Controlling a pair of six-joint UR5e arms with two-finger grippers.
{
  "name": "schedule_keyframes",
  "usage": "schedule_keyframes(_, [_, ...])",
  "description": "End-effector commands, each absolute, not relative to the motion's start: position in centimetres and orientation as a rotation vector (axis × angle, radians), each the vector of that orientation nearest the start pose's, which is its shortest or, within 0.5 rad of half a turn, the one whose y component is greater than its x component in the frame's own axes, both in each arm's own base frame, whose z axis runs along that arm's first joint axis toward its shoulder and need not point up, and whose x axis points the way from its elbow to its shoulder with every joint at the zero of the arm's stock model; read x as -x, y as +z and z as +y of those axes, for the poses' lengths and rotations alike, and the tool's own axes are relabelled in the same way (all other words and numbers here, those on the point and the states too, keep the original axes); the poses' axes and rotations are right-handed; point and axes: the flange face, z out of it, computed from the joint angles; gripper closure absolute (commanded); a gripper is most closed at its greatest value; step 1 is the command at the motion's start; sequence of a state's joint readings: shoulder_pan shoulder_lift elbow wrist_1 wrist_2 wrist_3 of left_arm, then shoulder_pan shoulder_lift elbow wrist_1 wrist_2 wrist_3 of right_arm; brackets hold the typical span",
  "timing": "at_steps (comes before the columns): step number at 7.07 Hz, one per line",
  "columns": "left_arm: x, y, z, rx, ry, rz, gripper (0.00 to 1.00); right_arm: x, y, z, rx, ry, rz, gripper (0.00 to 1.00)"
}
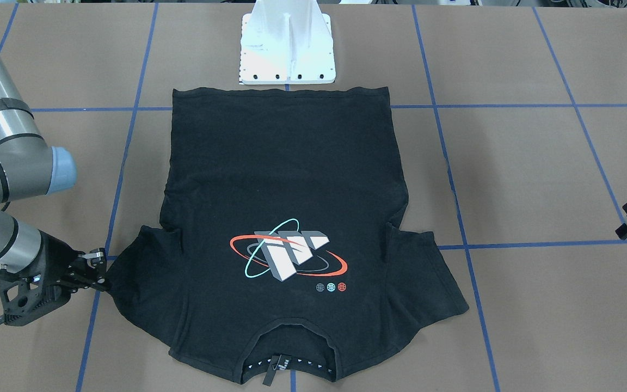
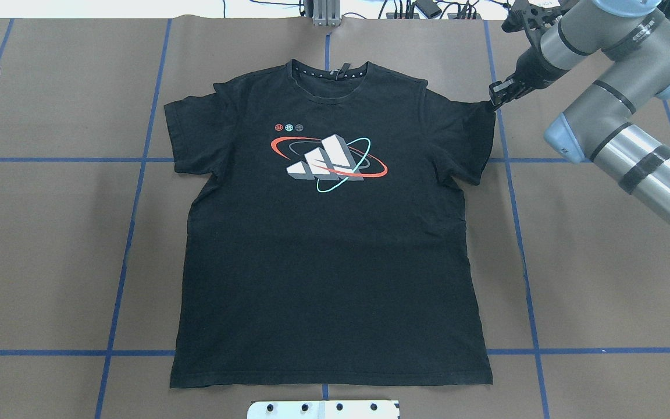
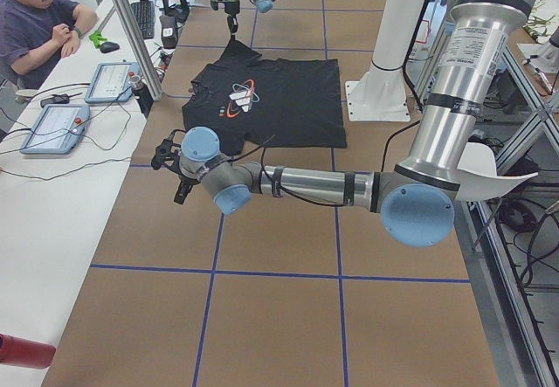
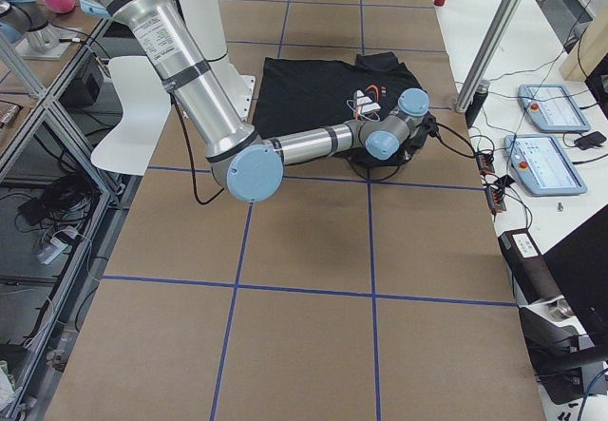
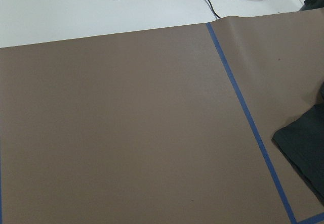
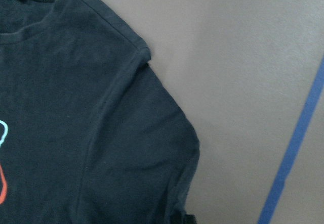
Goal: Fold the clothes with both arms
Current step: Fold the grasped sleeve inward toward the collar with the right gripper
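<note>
The black T-shirt (image 2: 329, 244) lies flat and face up on the brown table, its red and teal ringed graphic (image 2: 329, 163) showing, with the collar (image 1: 292, 348) on the side away from my base. My right gripper (image 1: 102, 271) stands low at the outer tip of one sleeve (image 2: 474, 139), and its fingers are closed on the hem. The right wrist view shows that sleeve (image 6: 142, 148) reaching the frame's lower edge. My left gripper (image 1: 625, 222) is open and holds nothing, far out beyond the other sleeve (image 2: 186, 139). The left wrist view shows only a dark corner of cloth (image 5: 304, 148).
The white pedestal mount (image 1: 287, 49) stands just past the shirt's bottom hem. Blue tape lines (image 2: 131, 233) cross the table. Beyond the table's collar side, a person (image 3: 39, 20) sits at a white bench with two control tablets (image 3: 52, 125) and cables.
</note>
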State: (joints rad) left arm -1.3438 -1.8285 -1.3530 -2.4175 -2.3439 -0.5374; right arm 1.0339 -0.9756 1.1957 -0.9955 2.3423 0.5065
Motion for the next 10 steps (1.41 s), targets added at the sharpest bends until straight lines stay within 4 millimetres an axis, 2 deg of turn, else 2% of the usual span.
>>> schedule_keyframes(1, [-7.7, 52.9, -61.7, -0.503, 0.062, 0.976, 0.0, 36.8, 35.3, -66.8, -0.322, -0.403, -1.044, 1.0])
schedule_keyframes(3, [-7.7, 53.1, -61.7, -0.5, 0.061, 0.974, 0.0, 42.4, 29.7, -66.8, -0.352, -0.378, -1.029, 1.0])
schedule_keyframes(5, [-7.7, 53.1, -61.7, -0.498, 0.061, 0.974, 0.0, 47.2, 26.4, -68.0, -0.393, -0.374, -0.972, 1.0])
schedule_keyframes(6, [-7.7, 53.1, -61.7, -0.498, 0.059, 0.974, 0.0, 48.0, 26.4, -68.4, -0.396, -0.366, -0.952, 1.0])
schedule_keyframes(8, [-7.7, 53.0, -61.7, -0.501, 0.06, 0.976, 0.0, 50.5, 24.1, -68.7, -0.419, -0.367, -0.928, 1.0])
schedule_keyframes(9, [-7.7, 53.0, -61.7, -0.501, 0.06, 0.976, 0.0, 50.8, 24.0, -68.6, -0.427, -0.365, -0.92, 1.0])
schedule_keyframes(10, [-7.7, 53.0, -61.7, -0.501, 0.06, 0.976, 0.0, 50.8, 24.1, -68.7, -0.419, -0.355, -0.921, 0.29])
